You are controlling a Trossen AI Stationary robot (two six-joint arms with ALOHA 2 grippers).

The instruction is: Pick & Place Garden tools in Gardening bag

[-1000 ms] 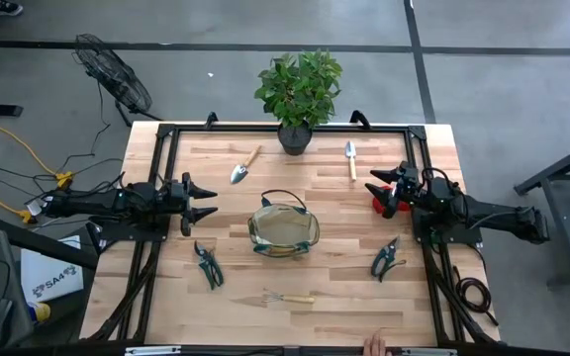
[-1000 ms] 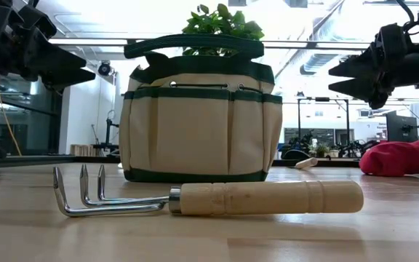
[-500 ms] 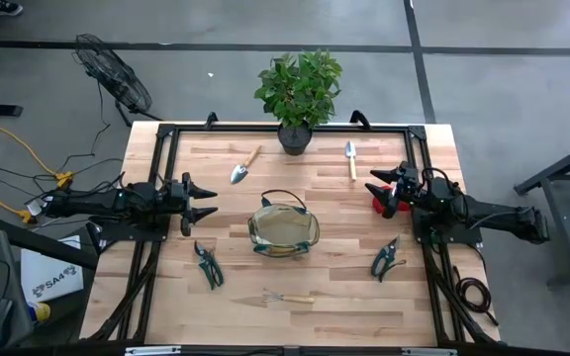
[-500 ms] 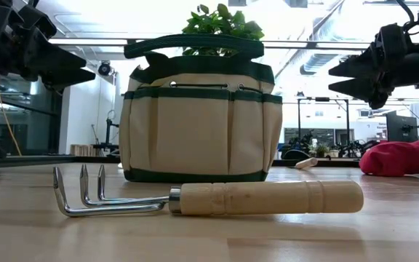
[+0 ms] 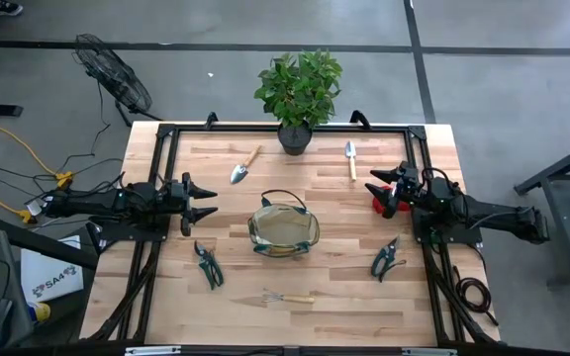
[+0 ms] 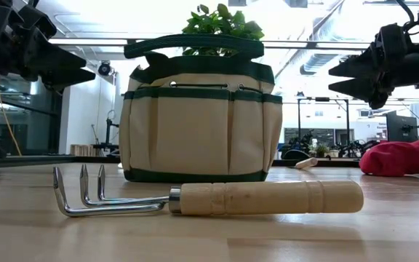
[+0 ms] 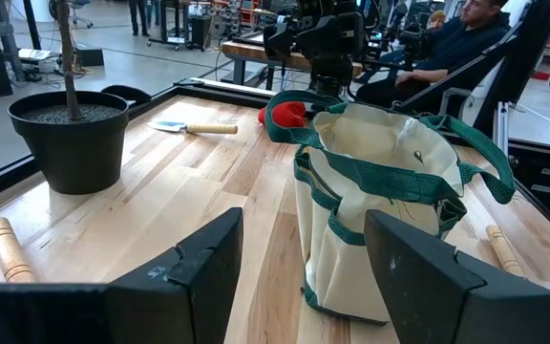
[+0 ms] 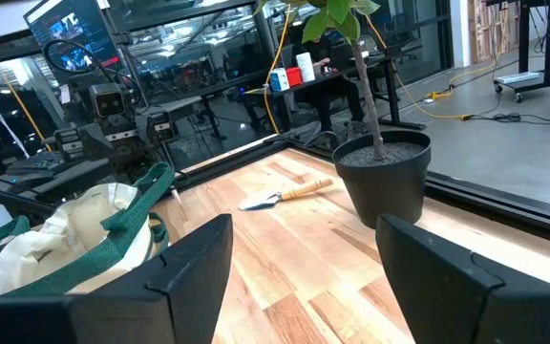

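Note:
The tan gardening bag (image 5: 283, 230) with green trim stands upright on its base at the table's middle. Around it lie two trowels (image 5: 243, 166) (image 5: 350, 158), two pruning shears (image 5: 207, 265) (image 5: 386, 258), a hand fork (image 5: 283, 297) and a red soft bundle (image 5: 380, 202). My left gripper (image 5: 209, 201) is open and empty above the table's left side, left of the bag. My right gripper (image 5: 376, 190) is open and empty above the table's right side, over the red bundle.
A potted green plant (image 5: 298, 94) stands at the table's far edge, middle. A black frame (image 5: 285, 127) runs along the table's edges. In the left wrist view a seated person (image 7: 461, 43) shows beyond the table's right side.
A hand that showed at the table's near edge in the high view a second ago has gone out of view. Both arms have kept still.

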